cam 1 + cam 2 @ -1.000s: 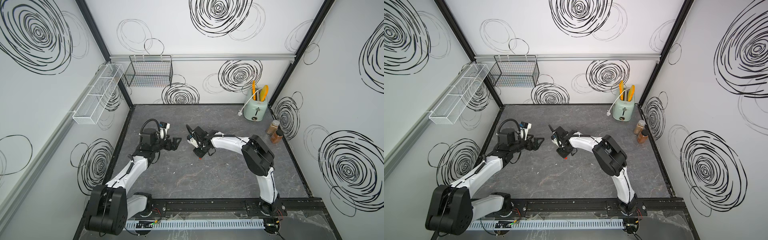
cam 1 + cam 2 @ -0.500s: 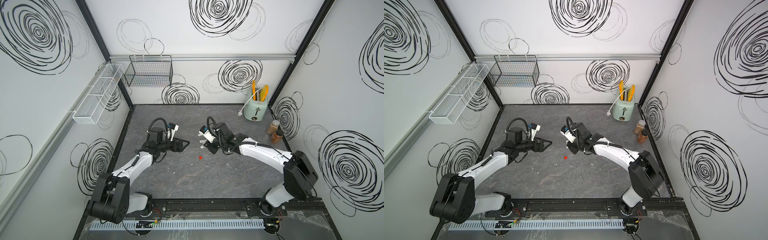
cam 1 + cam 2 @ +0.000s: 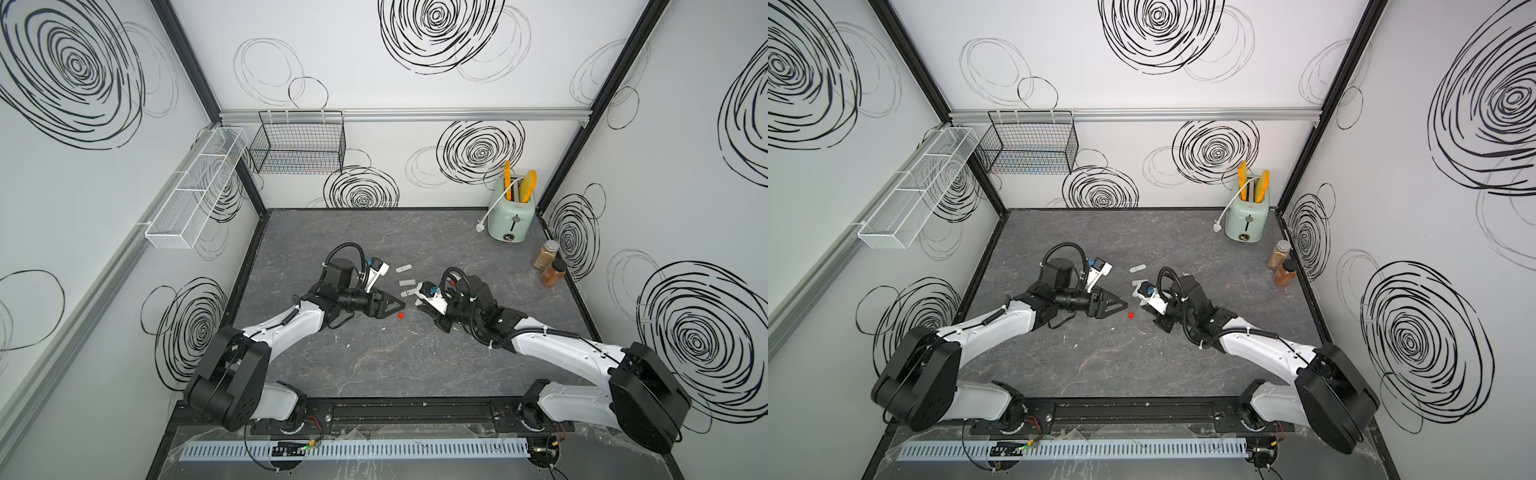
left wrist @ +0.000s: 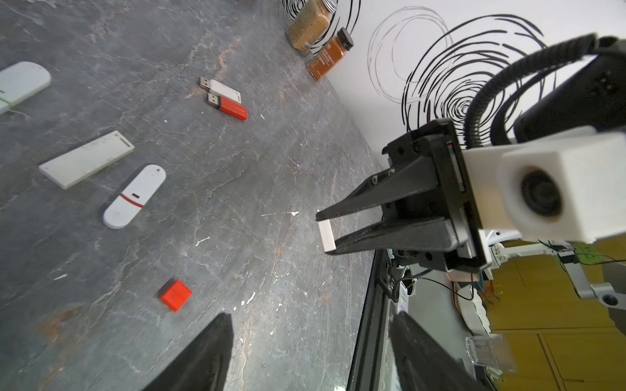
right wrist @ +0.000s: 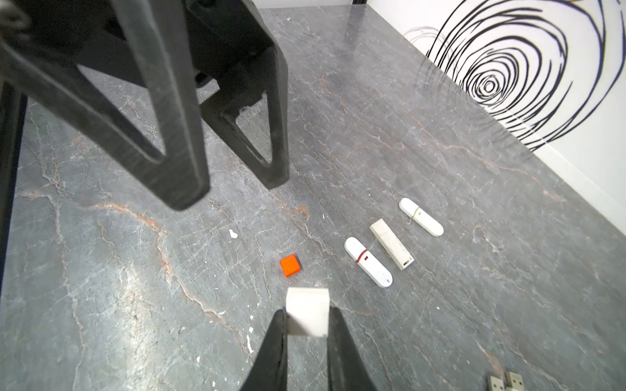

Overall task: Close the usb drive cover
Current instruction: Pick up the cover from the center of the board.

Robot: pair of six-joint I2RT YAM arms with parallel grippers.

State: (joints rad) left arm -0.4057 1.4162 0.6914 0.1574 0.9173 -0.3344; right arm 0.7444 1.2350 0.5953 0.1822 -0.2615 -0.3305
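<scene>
- The white cap (image 5: pixel 307 301) is pinched at the very tips of the right end effector (image 5: pixel 307 315), which is closed on it and raised clear of the tabletop (image 5: pixel 372 118). Most of the cap protrudes past the fingertips, judged so that its mouth is left free for a plug.
- The uncapped white drive (image 4: pixel 224 89) and uncapped red drive (image 4: pixel 232 107) are laid side by side, touching, with metal plugs bare and pointed the same way. Both are well apart from the held cap.
- The red cap (image 4: pixel 176 295) is lying loose on the tabletop, near the left end effector (image 4: pixel 315 352). Its jaws are parted with nothing between them, judged lined up for taking the held white cap.
- Nearby, no plug is shown on the red-striped drive (image 4: pixel 133 196), flat stick (image 4: pixel 86 159) or green-striped drive (image 5: pixel 421 216).
- Print is present on the spice jar (image 4: pixel 330 54) label but is too small to be read. No writing is legible on the drives.
</scene>
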